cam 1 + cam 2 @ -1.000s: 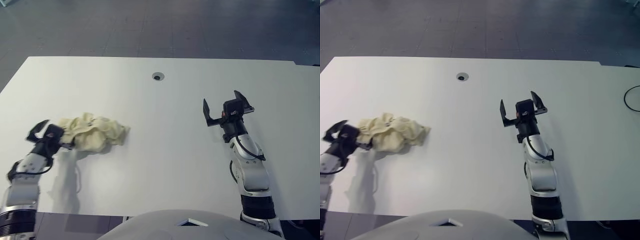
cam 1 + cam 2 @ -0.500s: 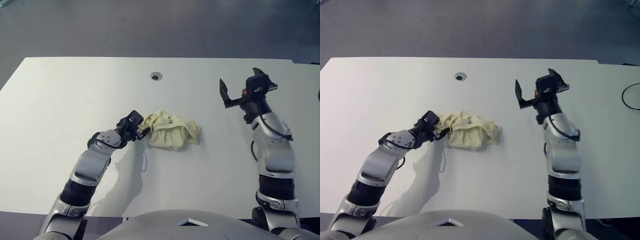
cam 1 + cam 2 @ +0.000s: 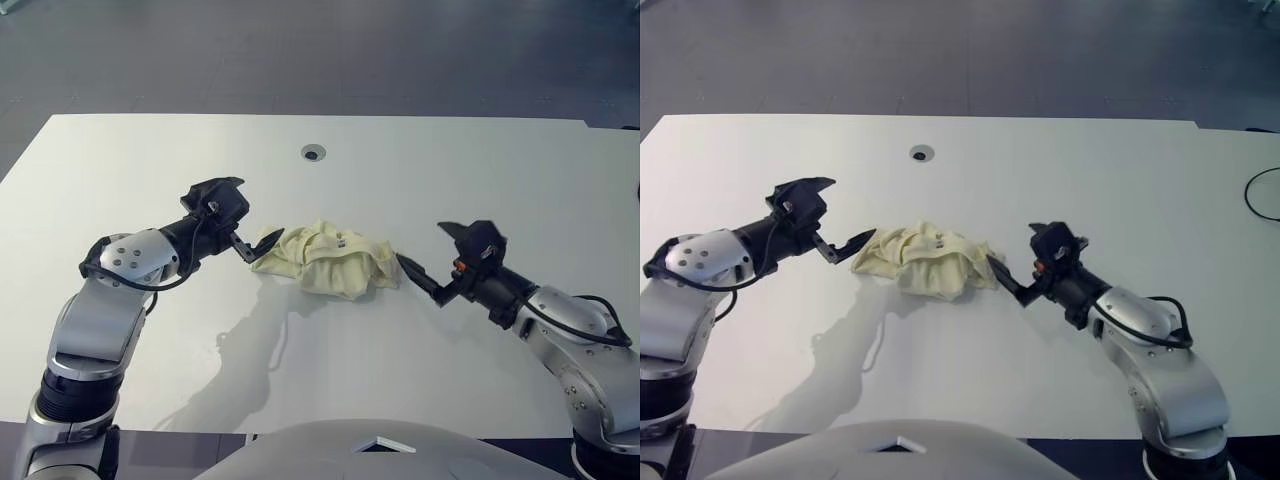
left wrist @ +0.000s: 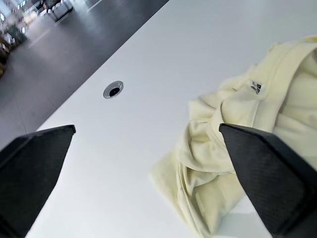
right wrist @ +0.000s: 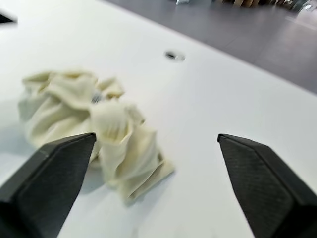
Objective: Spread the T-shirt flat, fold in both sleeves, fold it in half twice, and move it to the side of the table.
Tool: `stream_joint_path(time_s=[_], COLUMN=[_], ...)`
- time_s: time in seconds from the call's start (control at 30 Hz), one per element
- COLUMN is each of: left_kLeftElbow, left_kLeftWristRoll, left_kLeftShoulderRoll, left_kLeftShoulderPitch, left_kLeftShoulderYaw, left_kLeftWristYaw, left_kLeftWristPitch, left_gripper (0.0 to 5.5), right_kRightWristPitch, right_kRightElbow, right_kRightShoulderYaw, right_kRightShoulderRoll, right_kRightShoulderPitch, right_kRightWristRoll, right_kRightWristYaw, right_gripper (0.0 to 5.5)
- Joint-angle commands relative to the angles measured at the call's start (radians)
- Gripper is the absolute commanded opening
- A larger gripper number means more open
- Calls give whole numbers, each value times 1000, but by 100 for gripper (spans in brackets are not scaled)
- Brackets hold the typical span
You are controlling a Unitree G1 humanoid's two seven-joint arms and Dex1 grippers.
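Note:
The pale yellow T-shirt (image 3: pixel 335 262) lies crumpled in a heap at the middle of the white table (image 3: pixel 150 160). My left gripper (image 3: pixel 255 212) is open at the heap's left end, its lower finger tip close to the cloth, nothing held. My right gripper (image 3: pixel 423 243) is open at the heap's right end, its lower finger tip near the shirt's edge. In the left wrist view the T-shirt (image 4: pixel 208 163) lies just ahead of the spread fingers (image 4: pixel 34 168). In the right wrist view the T-shirt (image 5: pixel 99 114) sits between and beyond the spread fingers (image 5: pixel 49 168).
A round cable hole (image 3: pixel 314 153) sits in the table beyond the shirt. A dark cable (image 3: pixel 1265 195) loops at the table's far right edge. Bare table surface surrounds the heap on all sides; dark floor lies beyond the far edge.
The left gripper dragged the shirt from the table's left to the middle, then let go and opened. The right arm moved in to the shirt's right end.

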Motion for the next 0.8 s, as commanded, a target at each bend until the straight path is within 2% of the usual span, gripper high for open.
stream_joint_path(time_s=[0.03, 0.3, 0.5, 0.77, 0.8], left_kLeftElbow=[50, 80, 77, 101, 104], left_kLeftWristRoll=[32, 78, 94, 123, 127], left_kLeftShoulderRoll=[-5, -73, -53, -40, -41], left_kLeftShoulderPitch=[24, 3, 29, 25, 25], left_kLeftShoulderYaw=[-59, -159, -179, -201, -205], left_kLeftWristYaw=[-19, 12, -16, -40, -41], left_kLeftWristPitch=[-127, -183, -211, -246, -250], left_gripper=[540, 540, 540, 540, 540], right_kRightWristPitch=[23, 35, 14, -5, -9], right_kRightElbow=[-11, 58, 112, 136, 135], right_kRightShoulderYaw=[75, 208, 285, 320, 317], right_kRightShoulderRoll=[-11, 38, 55, 59, 58], right_kRightShoulderPitch=[0, -11, -56, -100, -103], right_kRightWristRoll=[-19, -66, -117, -178, -183], right_kRightWristYaw=[-28, -106, -137, -161, -161], right_gripper=[378, 245, 152, 3, 1])
